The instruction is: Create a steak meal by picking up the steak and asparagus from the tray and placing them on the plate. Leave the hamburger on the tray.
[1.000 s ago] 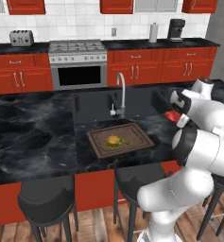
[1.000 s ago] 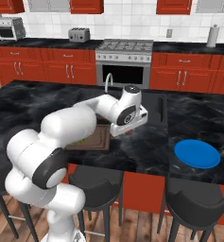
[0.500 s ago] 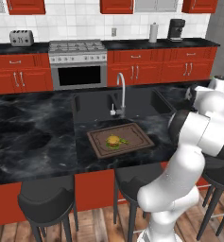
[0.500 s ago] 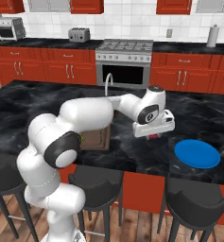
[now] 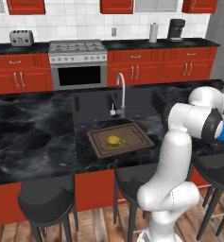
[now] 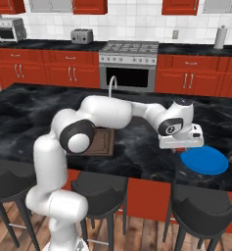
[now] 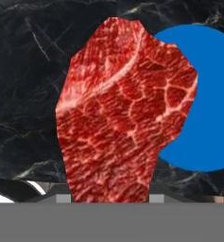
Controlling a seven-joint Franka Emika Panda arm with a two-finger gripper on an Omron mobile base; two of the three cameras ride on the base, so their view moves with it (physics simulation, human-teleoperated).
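The steak (image 7: 123,113), a red marbled slab, hangs in my gripper (image 6: 179,148), which is shut on it, and it covers the fingertips in the hand view. Just below and to one side lies the blue plate (image 7: 205,99), part of it behind the steak. From the right base camera the gripper hovers at the left rim of the plate (image 6: 205,161), above the black counter. Back on the brown tray (image 5: 132,133) sit the hamburger (image 5: 113,141) and, right beside it, the green asparagus (image 5: 124,140).
A sink with a curved faucet (image 5: 120,92) lies behind the tray. Black stools (image 6: 200,211) stand along the island's near edge. The stove (image 5: 78,61) and a toaster (image 5: 21,37) are on the far wall counter.
The arm has swung to the right with the steak in its grip, from near the tray across the counter to the edge of the blue plate.
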